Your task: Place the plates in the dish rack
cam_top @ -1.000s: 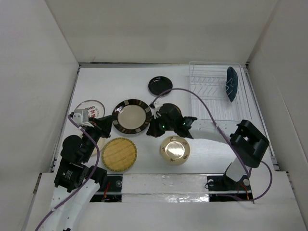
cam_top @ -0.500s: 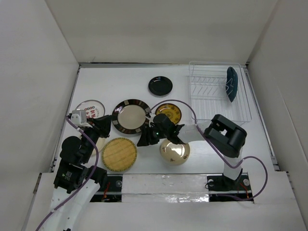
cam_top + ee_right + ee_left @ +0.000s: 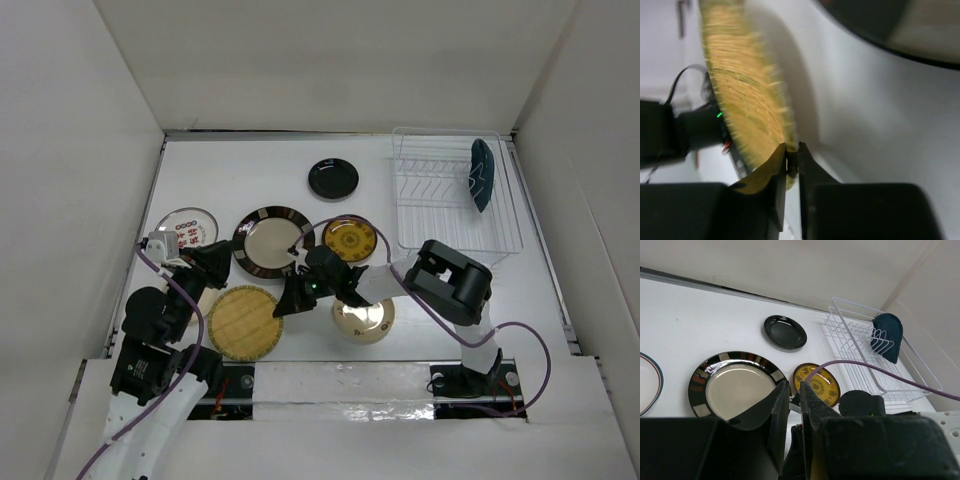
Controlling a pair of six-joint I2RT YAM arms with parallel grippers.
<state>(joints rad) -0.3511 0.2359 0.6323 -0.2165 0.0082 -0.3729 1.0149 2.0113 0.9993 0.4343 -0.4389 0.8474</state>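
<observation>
Tan woven plate (image 3: 246,321) is held tilted off the table, front-left. Right gripper (image 3: 792,150) at its right rim, fingers pressed nearly together; the rim is pinched. Left gripper (image 3: 792,386) closed, empty, near striped-rim plate (image 3: 735,385). Far right: dish rack (image 3: 432,178), teal plate (image 3: 482,173) upright inside.

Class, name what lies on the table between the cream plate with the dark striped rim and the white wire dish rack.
A round yellow-patterned plate lying flat; the top external view shows it best.
</observation>
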